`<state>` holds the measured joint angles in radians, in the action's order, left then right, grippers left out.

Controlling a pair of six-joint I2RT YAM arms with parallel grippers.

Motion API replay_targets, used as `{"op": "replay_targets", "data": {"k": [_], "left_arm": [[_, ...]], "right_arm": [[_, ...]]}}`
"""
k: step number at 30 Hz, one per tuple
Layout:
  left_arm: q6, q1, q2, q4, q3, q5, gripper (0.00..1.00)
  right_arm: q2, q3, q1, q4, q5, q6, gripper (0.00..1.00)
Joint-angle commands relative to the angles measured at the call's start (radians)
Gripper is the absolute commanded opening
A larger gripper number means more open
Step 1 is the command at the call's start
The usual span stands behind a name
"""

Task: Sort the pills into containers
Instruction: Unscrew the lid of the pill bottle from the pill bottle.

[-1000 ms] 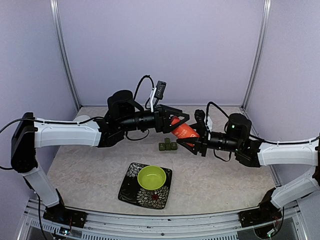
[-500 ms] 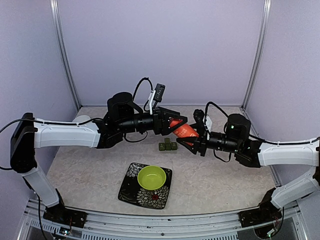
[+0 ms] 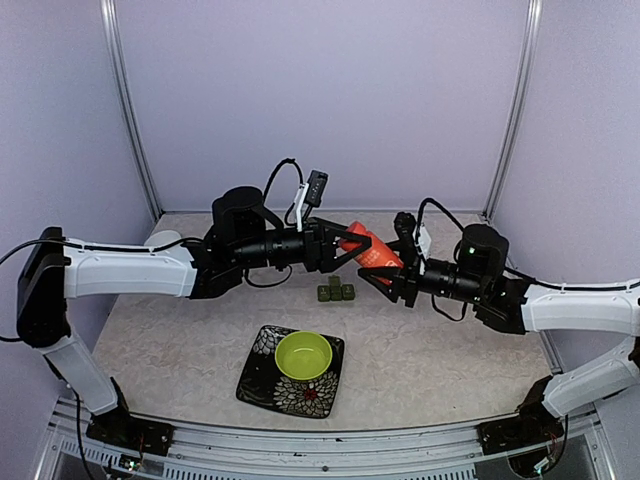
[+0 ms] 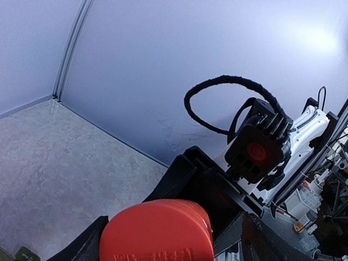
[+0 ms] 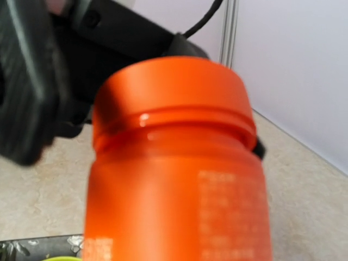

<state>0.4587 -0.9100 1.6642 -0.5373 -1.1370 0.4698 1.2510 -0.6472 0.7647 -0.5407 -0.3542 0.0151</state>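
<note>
My right tool [image 3: 388,278] is clamped on the body of the orange bottle [image 3: 370,252], holding it tilted in the air with its cap [image 4: 155,231] toward my left tool [image 3: 343,246]. The left jaws stand wide around the cap; I cannot tell whether they press on it. The dark green pillbox [image 3: 336,292] lies on the tabletop [image 3: 180,335] just beneath the bottle, between both tools and touching neither.

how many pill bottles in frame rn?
1. The orange bottle is in mid-air at centre: the right gripper holds its body, and its cap sits between the fingers of the left gripper. Others could be hidden from these views.
</note>
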Motion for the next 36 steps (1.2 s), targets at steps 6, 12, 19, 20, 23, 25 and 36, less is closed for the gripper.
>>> {"op": "replay_targets", "data": {"k": [6, 12, 19, 20, 23, 25, 36], "left_arm": [[0.036, 0.001, -0.064, -0.067, 0.022, 0.065, 0.75], [0.076, 0.014, -0.044, -0.092, 0.015, 0.073, 0.66], [0.08, 0.014, -0.013, -0.063, -0.007, 0.075, 0.62], [0.078, 0.014, -0.011, -0.063, -0.007, 0.073, 0.62], [0.078, 0.015, -0.008, -0.068, 0.001, 0.072, 0.63], [0.078, 0.016, -0.008, -0.07, 0.002, 0.072, 0.64], [0.078, 0.016, -0.004, -0.075, 0.012, 0.075, 0.66]], "right_arm": [[-0.021, 0.011, -0.038, 0.015, 0.05, -0.001, 0.0], [-0.013, 0.017, -0.038, 0.006, 0.012, 0.005, 0.0], [-0.019, 0.019, -0.038, -0.002, -0.004, 0.01, 0.0], [-0.02, 0.019, -0.038, -0.003, -0.006, 0.012, 0.0], [-0.022, 0.021, -0.038, -0.007, -0.003, 0.017, 0.0], [-0.025, 0.021, -0.038, -0.011, -0.003, 0.019, 0.0], [-0.056, 0.02, -0.038, -0.004, 0.004, 0.052, 0.0]]}}
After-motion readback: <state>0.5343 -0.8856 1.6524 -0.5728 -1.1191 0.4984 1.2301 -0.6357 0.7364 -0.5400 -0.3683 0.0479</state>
